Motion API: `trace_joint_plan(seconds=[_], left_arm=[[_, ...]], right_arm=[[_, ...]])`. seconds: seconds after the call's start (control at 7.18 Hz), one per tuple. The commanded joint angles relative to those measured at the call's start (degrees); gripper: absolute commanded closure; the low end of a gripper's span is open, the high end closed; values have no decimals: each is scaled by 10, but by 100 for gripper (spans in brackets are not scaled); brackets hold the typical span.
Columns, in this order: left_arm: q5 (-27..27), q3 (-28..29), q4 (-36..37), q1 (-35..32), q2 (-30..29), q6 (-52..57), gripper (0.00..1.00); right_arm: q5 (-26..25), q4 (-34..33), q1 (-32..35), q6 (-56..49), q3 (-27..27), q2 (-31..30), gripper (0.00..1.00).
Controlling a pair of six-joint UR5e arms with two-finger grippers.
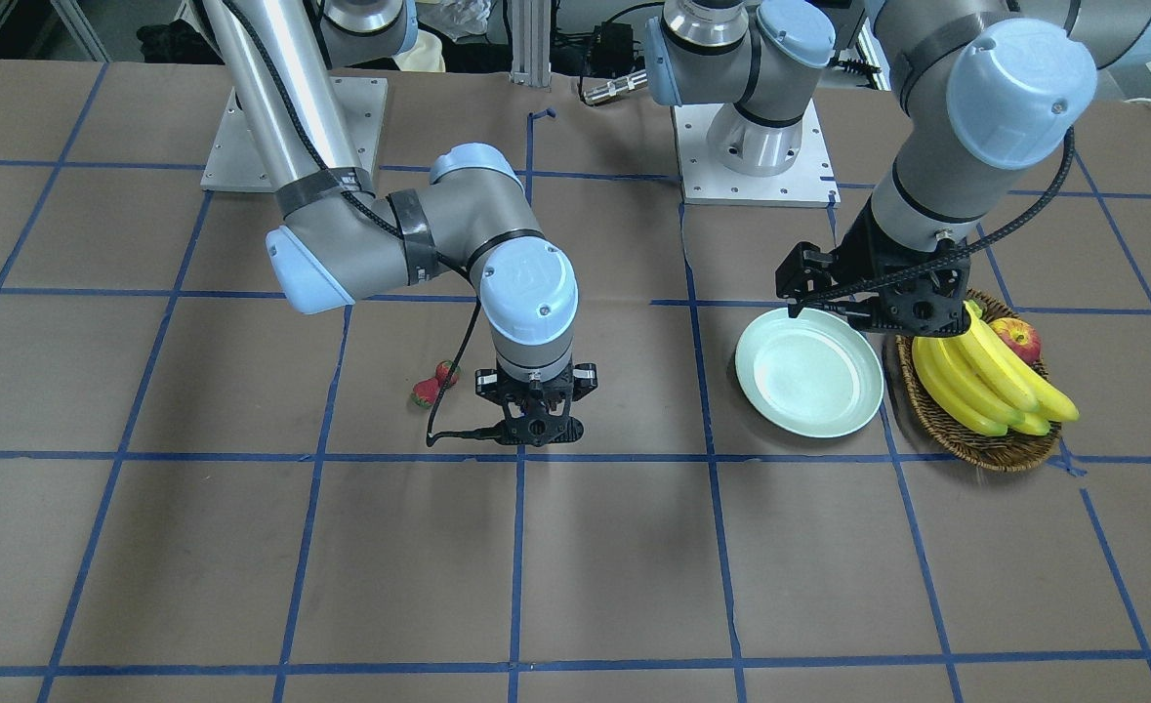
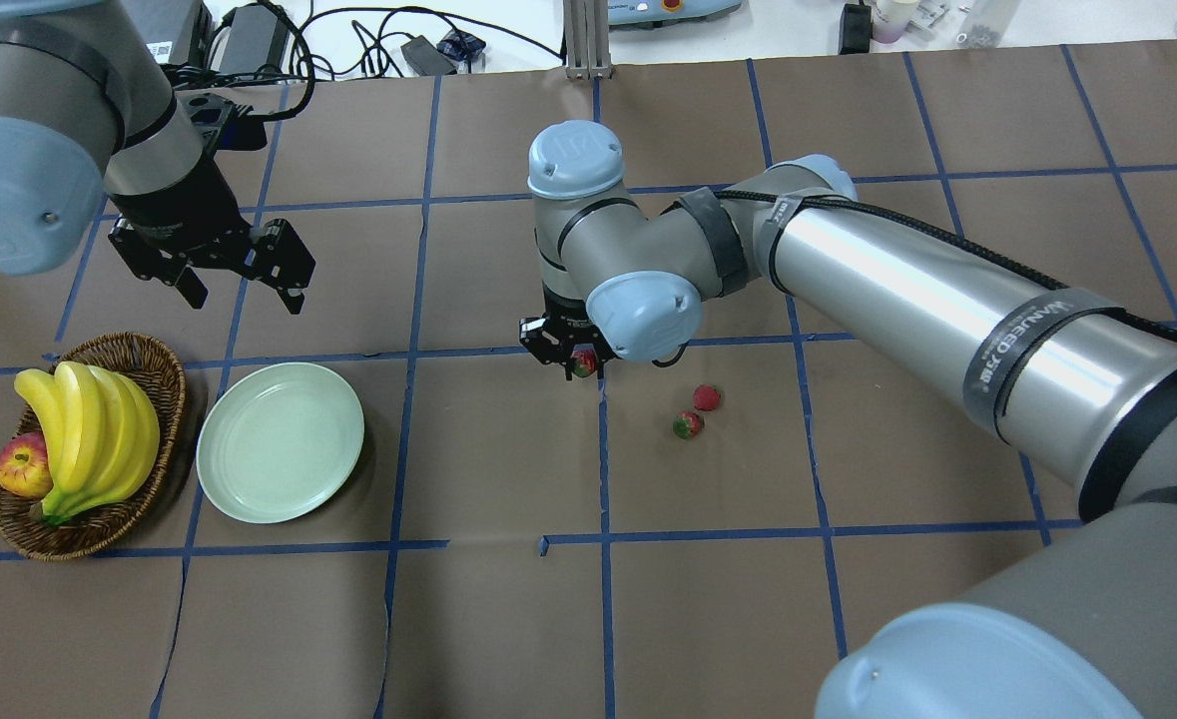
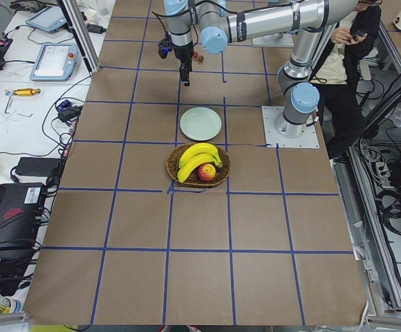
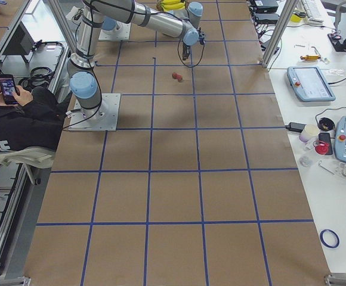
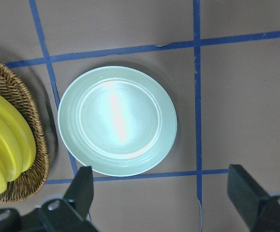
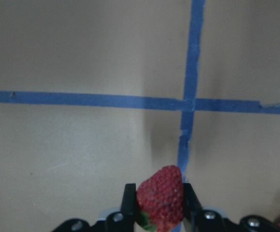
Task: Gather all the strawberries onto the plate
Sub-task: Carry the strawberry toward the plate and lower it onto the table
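My right gripper is shut on a red strawberry and holds it just above the table near a tape crossing. That berry also shows in the overhead view. In the front view the right gripper hides it. Two more strawberries lie close together on the table to its right, and they show in the front view. The pale mint plate is empty. My left gripper is open and empty, hovering beyond the plate.
A brown wicker basket with bananas and an apple stands right beside the plate on its left. Blue tape lines grid the brown table cover. Cables and devices lie beyond the far table edge.
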Motion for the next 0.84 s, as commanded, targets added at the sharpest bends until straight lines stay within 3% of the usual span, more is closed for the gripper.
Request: trace_joint_plan(seconds=[0.0, 0.14, 0.28, 0.42, 0.56, 0.7], left_arm=[[-1, -4, 2, 1, -1, 1, 0], [-1, -6, 1, 1, -1, 1, 0], [-2, -8, 1, 1, -2, 2, 0], [-2, -9, 1, 1, -2, 2, 0], [-2, -9, 2, 1, -2, 2, 0], [-2, -9, 1, 1, -2, 2, 0]], right_arm=[[23, -1, 12, -11, 3, 12, 100], [47, 1, 12, -16, 7, 14, 96], [57, 2, 12, -17, 9, 15, 53], [57, 1, 12, -18, 9, 16, 24], [57, 0, 12, -24, 9, 18, 9], [57, 0, 12, -25, 8, 16, 3]])
